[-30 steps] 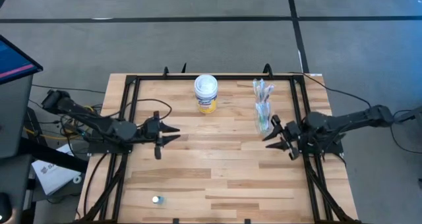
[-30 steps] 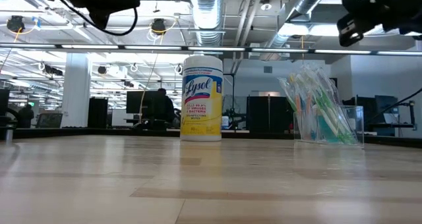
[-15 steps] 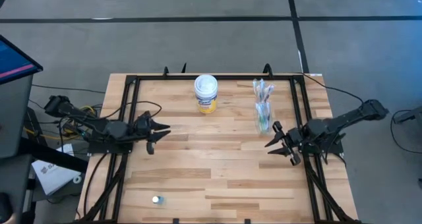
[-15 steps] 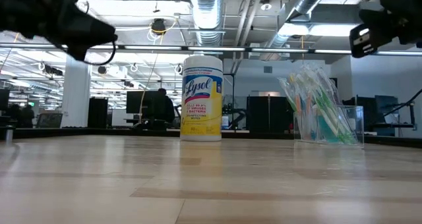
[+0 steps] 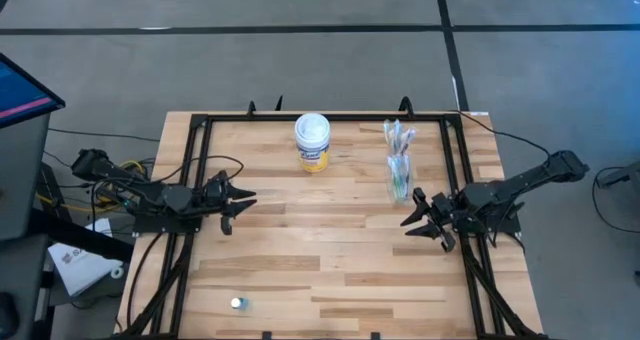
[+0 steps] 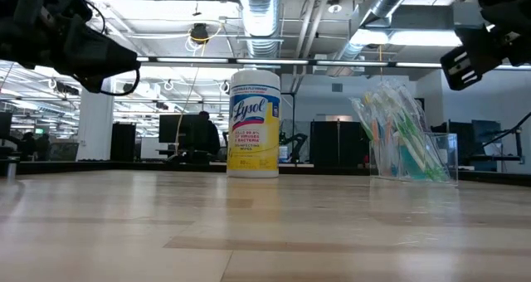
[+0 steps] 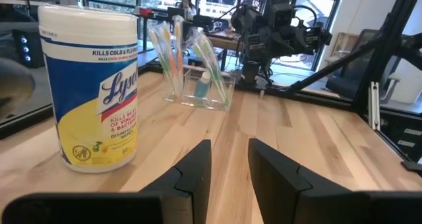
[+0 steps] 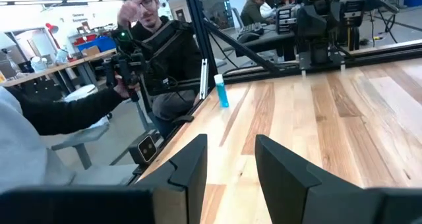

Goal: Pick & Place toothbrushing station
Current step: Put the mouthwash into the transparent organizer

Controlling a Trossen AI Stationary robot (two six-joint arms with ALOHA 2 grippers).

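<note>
Toothbrushes (image 5: 398, 150) in cups (image 5: 399, 183) far right, tube (image 5: 237, 304) near left, left gripper (image 5: 243, 198) and right gripper (image 5: 412, 213) both empty, fingers slightly apart; probably pre-reach, needs closing in on cups.

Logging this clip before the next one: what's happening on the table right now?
Nothing is being handled. The left gripper hovers open and empty near the table's left side; the right gripper hovers open and empty on the right, just in front of the clear plastic holder of white, blue and green toothbrushes. A white-lidded yellow-labelled wipes canister stands at the back, and a small blue tube stands alone near the front edge.
</note>
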